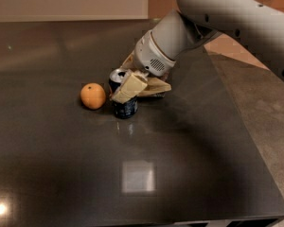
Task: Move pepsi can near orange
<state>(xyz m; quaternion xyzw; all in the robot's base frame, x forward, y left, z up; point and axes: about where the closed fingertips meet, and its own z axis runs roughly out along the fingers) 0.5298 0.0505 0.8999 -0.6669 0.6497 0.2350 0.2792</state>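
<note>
The pepsi can (125, 109) is dark blue with a silver top and stands on the dark table (189, 164), a short gap to the right of the orange (93, 96). My gripper (126, 94) comes down from the upper right on the white arm and is shut on the can. One cream finger (129, 87) crosses the can's front and hides its middle. The can's base is at the table surface. The orange lies free and untouched.
My gripper's other finger is right behind the can, mostly hidden by my wrist. The table's right edge (248, 141) runs diagonally, with grey floor beyond it. A pale wall panel stands behind the table's far edge.
</note>
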